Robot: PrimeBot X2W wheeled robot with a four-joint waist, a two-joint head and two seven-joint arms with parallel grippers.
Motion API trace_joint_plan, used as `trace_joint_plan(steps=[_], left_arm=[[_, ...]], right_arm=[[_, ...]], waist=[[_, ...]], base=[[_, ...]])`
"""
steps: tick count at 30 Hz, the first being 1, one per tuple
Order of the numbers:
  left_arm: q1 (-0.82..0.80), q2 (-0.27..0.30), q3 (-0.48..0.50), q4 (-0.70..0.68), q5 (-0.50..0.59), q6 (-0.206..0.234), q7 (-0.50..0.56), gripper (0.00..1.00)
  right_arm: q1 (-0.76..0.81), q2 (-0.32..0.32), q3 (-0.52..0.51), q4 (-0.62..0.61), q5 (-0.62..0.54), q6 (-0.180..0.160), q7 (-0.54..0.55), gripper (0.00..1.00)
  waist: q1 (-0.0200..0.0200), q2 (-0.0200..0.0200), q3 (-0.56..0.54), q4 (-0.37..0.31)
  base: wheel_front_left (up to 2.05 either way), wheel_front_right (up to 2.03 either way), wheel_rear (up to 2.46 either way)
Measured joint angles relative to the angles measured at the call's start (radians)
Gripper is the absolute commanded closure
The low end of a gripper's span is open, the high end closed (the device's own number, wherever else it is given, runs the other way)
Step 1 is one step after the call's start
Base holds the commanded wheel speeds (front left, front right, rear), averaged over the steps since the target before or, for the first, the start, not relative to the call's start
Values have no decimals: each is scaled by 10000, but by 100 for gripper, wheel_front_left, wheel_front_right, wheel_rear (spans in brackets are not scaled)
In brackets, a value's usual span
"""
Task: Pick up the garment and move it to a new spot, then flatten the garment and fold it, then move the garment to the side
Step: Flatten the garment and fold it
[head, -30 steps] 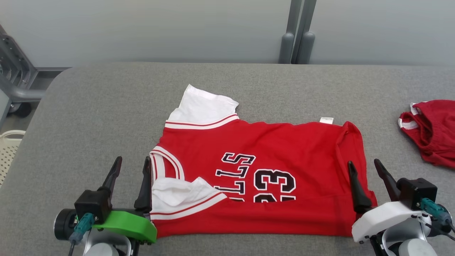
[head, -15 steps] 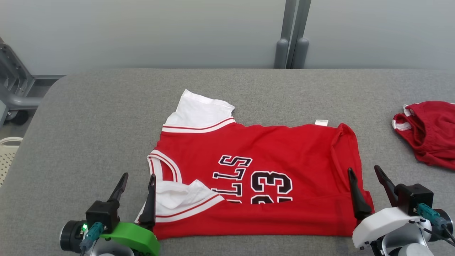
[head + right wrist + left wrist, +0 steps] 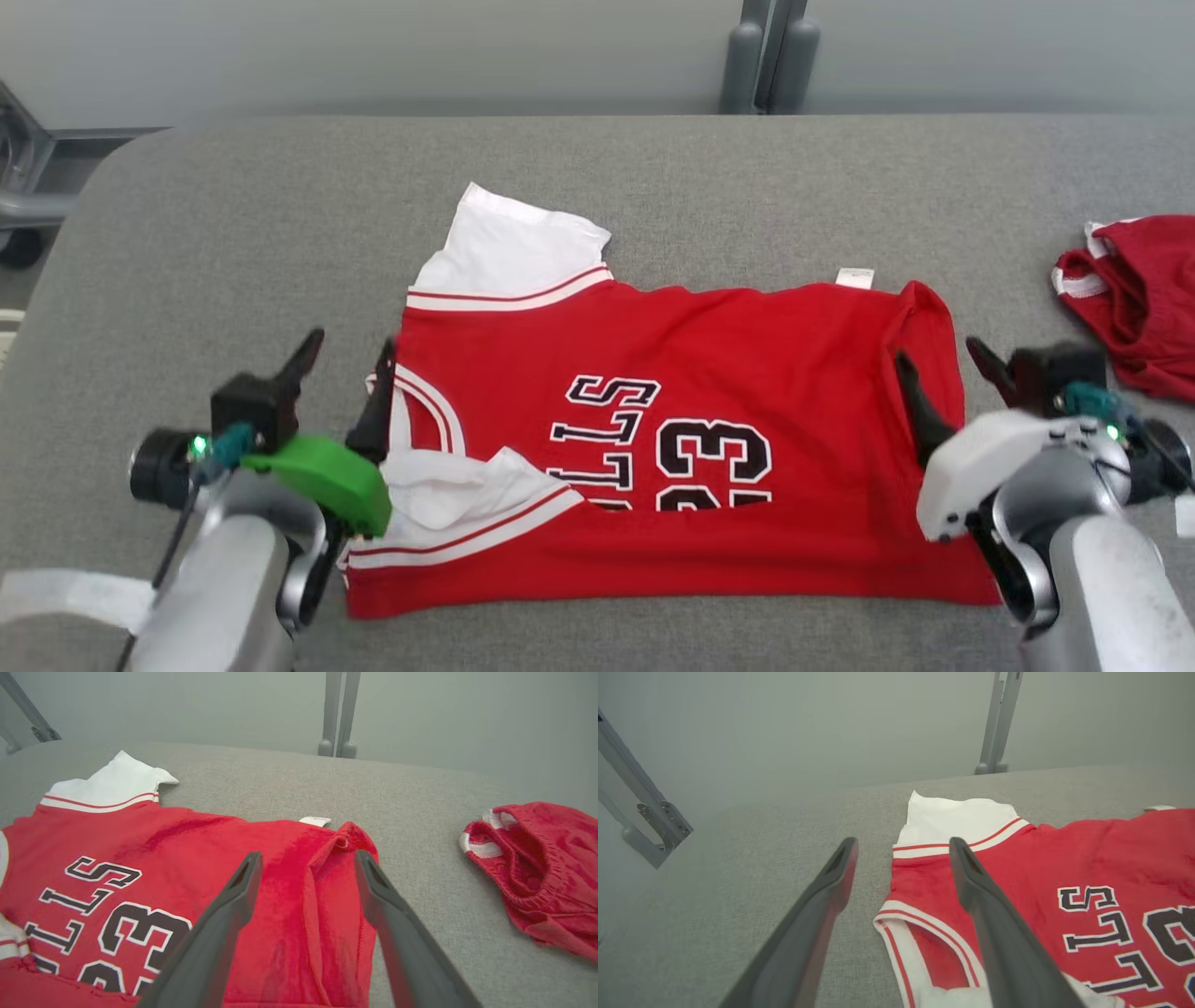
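Garment: the red basketball jersey with white sleeves [image 3: 747, 373] lies mid-table on the grey fabric tabletop [image 3: 233, 233], its near edge folded over.
Change: your head camera has tipped down, and both arms have reached farther along the jersey's ends.
Left gripper [image 3: 350, 345]: jaws wide, holding nothing, at the collar end.
Right gripper [image 3: 938, 359]: jaws wide, holding nothing, at the hem.
Meaning: you look set for the next fold grasp.

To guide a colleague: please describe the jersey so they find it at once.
Look at the middle of the grey table. The jersey lies flat, red with white sleeves. Unlike the crumpled red garment on the right, it bears black numbers.
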Motion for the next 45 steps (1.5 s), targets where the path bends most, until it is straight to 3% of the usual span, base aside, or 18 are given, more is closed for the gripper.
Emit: trace_joint_plan(steps=[7,13,22,35,36,38,39,40,45], left_arm=[[-2748,311,-157,1463,56,-667,1312,0],[-4787,353,-428,2727,88,-1009,2086,0],[-6843,274,-669,4374,105,-1108,2794,0],[-8175,178,-796,5800,-174,-1091,3331,0],[-8234,174,-798,5871,-174,-1078,3329,4],[-8346,119,-794,5983,-188,-1005,3336,60],[-8400,52,-802,6023,-215,-978,3327,96],[-8432,-48,-803,6057,-232,-961,3315,100],[-8448,-477,-825,6249,-403,-965,3147,100]], right_arm=[[-1921,-10,826,-918,-395,0,2437,0],[-3239,-94,1519,-1329,-431,0,3432,0],[-4185,-44,1931,-1473,-387,0,3701,0],[-4240,-163,2347,-1653,-286,0,3568,0],[-4239,-161,2351,-1685,-290,0,3570,0],[-4239,-161,2334,-1797,-307,0,3618,0],[-4239,-157,2324,-1862,-313,0,3649,0],[-4239,-148,2322,-1939,-305,0,3661,0],[-4167,-71,2266,-2362,-345,0,3917,0]], waist=[[0,0,1018,-216],[0,0,1982,-520],[3,0,3323,-1059],[2,0,4295,-1718],[2,0,4340,-1734],[2,0,4421,-1740],[2,0,4458,-1722],[2,0,4487,-1685],[1,0,4560,-1435]], base=[[0,0,0],[0,0,0],[0,0,0],[0,0,0],[0,0,0],[0,0,0],[0,0,0],[0,0,0],[0,0,0]])
